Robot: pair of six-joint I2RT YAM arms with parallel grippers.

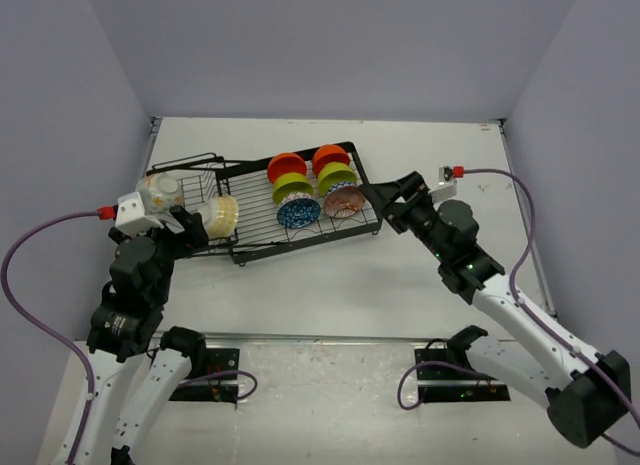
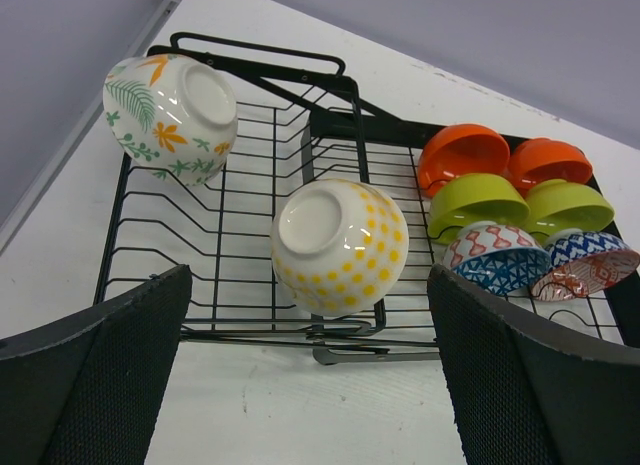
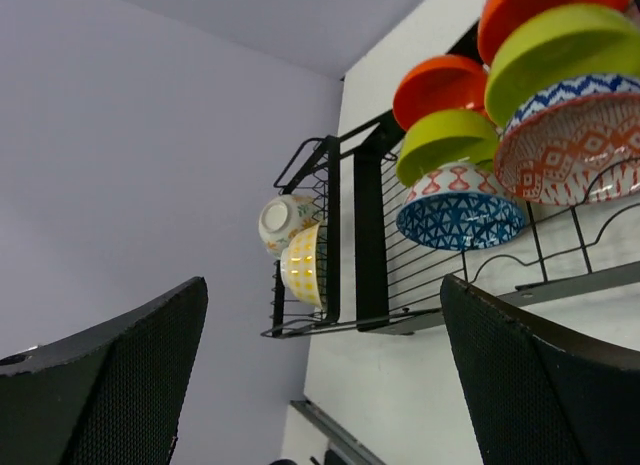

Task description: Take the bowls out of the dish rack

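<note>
First, left gripper (image 2: 308, 285): jaws spread wide with nothing between them. It hovers at the rack's left end, facing the two pale bowls and clear of both.
Dish rack (image 1: 252, 223): one, black wire, lying on the white table (image 1: 330, 285). Its long side runs left to right, slightly skewed, with a basket-like section at the left and a slotted section at the right.
Bowls: eight in all, every one in the rack.
Cream bowl with leaf marks (image 2: 170, 105): one, at the far left back corner of the basket section. It is tipped on its side, its foot turned to the left wrist camera.
White bowl with yellow dots (image 2: 340, 245): one, right of the leaf bowl and nearer the front. It also lies on its side with its foot showing, apart from its neighbour.
Orange bowls (image 1: 286, 167): two, side by side at the back of the slotted section.
Lime green bowls (image 1: 291, 188): two, one in front of each orange bowl and overlapping it.
Blue-and-white patterned bowl (image 1: 298, 214): one, at the front of the left column.
Pinkish patterned bowl (image 1: 343, 199): one, at the front of the right column.
Columns: two, three bowls each, all leaning on edge.
Right gripper (image 1: 392, 190): fingers apart and empty, just beside the rack's right end near the pinkish bowl. It does not touch the rack.
</note>
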